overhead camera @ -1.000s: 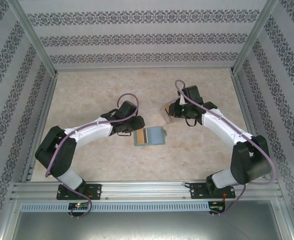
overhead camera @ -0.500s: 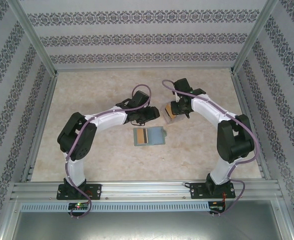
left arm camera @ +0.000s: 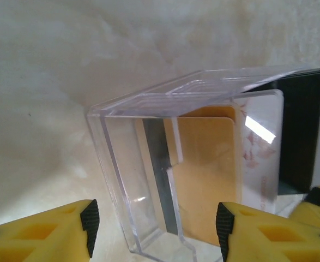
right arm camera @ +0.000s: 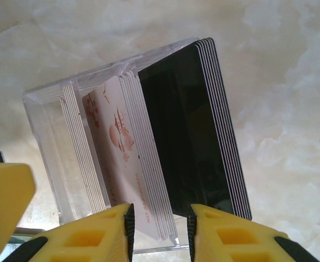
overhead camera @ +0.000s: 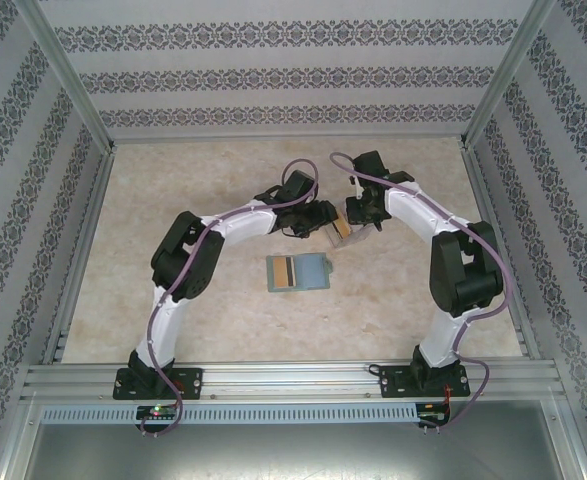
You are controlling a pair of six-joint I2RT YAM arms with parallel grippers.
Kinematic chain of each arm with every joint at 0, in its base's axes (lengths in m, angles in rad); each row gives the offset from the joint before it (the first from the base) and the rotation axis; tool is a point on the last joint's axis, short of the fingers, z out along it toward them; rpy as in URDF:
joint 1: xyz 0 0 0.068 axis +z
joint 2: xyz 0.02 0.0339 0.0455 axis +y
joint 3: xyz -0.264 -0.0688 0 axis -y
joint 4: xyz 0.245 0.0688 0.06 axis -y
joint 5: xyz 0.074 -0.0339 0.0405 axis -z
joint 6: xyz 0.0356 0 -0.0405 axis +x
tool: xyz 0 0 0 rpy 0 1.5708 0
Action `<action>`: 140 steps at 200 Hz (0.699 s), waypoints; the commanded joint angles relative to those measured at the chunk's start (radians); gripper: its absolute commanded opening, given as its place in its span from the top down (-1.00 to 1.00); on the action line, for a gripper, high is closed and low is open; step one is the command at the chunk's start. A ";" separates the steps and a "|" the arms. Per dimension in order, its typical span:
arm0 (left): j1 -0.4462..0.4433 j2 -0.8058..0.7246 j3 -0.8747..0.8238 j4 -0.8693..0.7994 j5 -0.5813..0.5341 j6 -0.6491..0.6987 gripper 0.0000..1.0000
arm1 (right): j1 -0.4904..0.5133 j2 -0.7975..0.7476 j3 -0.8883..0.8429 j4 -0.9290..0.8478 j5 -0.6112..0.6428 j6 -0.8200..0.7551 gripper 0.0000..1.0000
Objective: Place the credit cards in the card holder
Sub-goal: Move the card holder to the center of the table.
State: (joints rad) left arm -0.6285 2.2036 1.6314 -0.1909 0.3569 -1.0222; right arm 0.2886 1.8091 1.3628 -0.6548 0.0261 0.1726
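The card holder [overhead camera: 311,272] lies open mid-table, with an orange card with a dark stripe [overhead camera: 278,273] on its left half. Behind it a clear plastic box [overhead camera: 340,228] stands tilted and holds the credit cards. In the left wrist view these are an orange one [left arm camera: 206,180], white ones [left arm camera: 260,158] and black ones [left arm camera: 299,131]. My left gripper [left arm camera: 156,224] is open, its pads straddling the box's near corner [left arm camera: 132,164] without touching it. My right gripper [right arm camera: 160,229] stands narrowly open at the box's other side. The corner of the white stack [right arm camera: 116,147] lies between its pads, beside the black stack [right arm camera: 187,136].
Both grippers [overhead camera: 325,218] [overhead camera: 356,216] meet at the box from left and right, close to each other. Patterned walls and a metal frame [overhead camera: 73,250] bound the marble-look tabletop. Bare surface lies to the left, right and front of the holder.
My left arm swung from beside the card holder up and right to the clear box. The right gripper shifted slightly right and stayed at the box. The holder has not moved.
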 commanded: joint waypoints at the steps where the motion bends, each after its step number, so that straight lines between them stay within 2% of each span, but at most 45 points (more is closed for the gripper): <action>1: -0.005 0.045 0.053 -0.036 0.011 -0.035 -0.15 | -0.007 0.006 0.030 -0.008 -0.026 0.002 0.34; 41: -0.005 0.090 0.106 -0.134 -0.022 -0.001 -0.11 | -0.007 0.006 0.026 -0.008 -0.025 -0.009 0.34; 76: -0.005 0.078 0.092 -0.229 -0.087 0.048 0.15 | -0.002 0.002 0.021 -0.011 -0.013 -0.028 0.32; 140: -0.001 0.039 0.084 -0.259 -0.125 0.129 0.21 | 0.057 0.038 0.055 -0.019 -0.006 -0.056 0.33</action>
State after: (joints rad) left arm -0.6285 2.2704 1.7245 -0.3462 0.2813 -0.9531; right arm 0.3180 1.8145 1.3731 -0.6582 0.0101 0.1425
